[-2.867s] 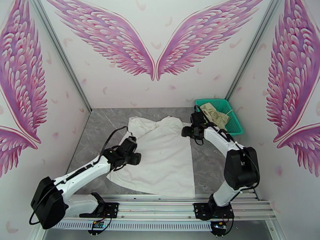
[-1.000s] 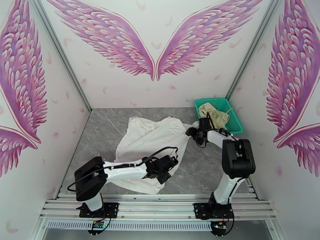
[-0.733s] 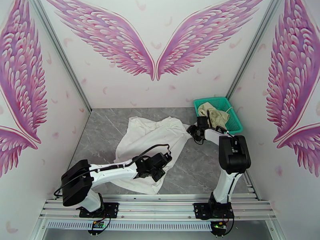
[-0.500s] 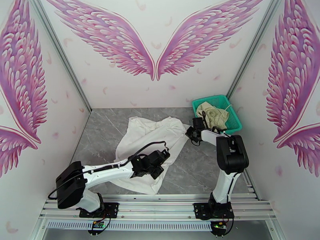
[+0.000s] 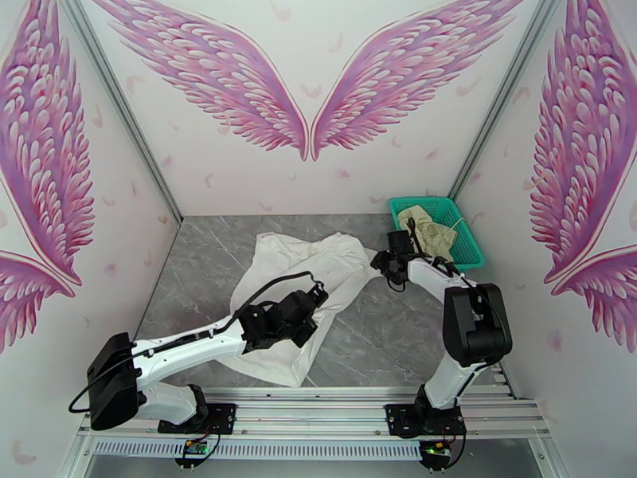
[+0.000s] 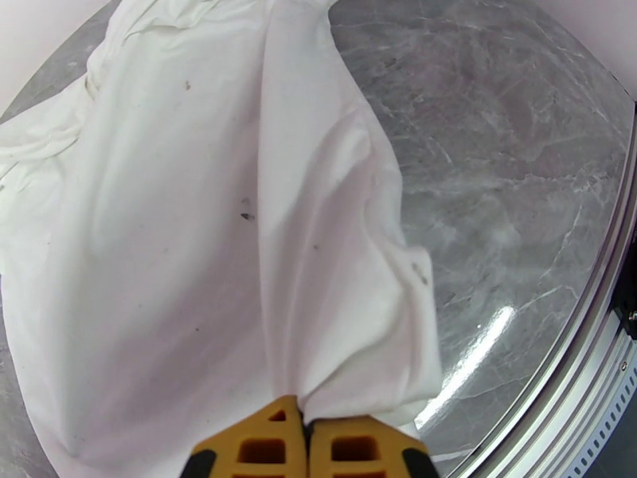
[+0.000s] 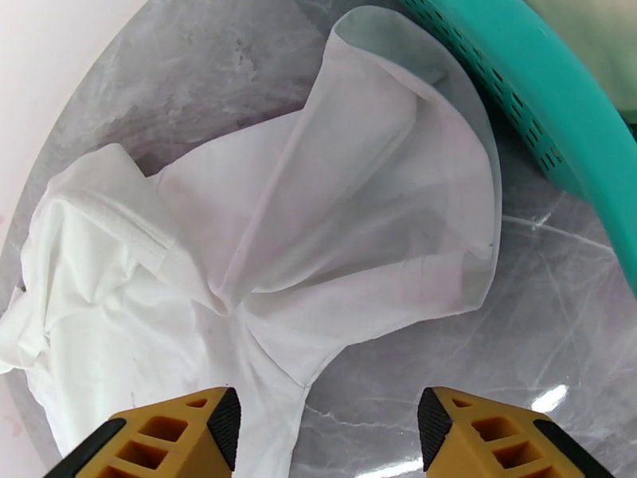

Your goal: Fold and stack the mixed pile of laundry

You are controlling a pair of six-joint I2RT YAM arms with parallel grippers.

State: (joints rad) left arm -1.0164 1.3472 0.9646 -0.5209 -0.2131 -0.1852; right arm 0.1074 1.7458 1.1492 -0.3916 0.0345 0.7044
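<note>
The white shirt (image 5: 283, 268) lies rumpled on the grey marble table (image 5: 402, 336), its right side doubled over toward the middle. My left gripper (image 5: 312, 301) is over the shirt's near right part. In the left wrist view it (image 6: 306, 440) is shut on a pinched fold of the shirt (image 6: 199, 233), which hangs away from the fingers. My right gripper (image 5: 379, 263) hovers by the shirt's right sleeve. In the right wrist view it (image 7: 326, 440) is open above that sleeve (image 7: 358, 193), gripping nothing. A cream-beige garment (image 5: 430, 226) lies in the basket.
The teal mesh basket (image 5: 468, 242) stands at the back right corner, its wall (image 7: 557, 97) close beside the sleeve. A metal rail (image 5: 318, 401) runs along the table's near edge. Bare marble shows right of the shirt (image 6: 509, 153) and at the far left (image 5: 199, 248).
My left gripper has carried the shirt's near right edge back and leftward, narrowing the shirt. The right gripper stayed by the sleeve; the basket shifted slightly left, then back.
</note>
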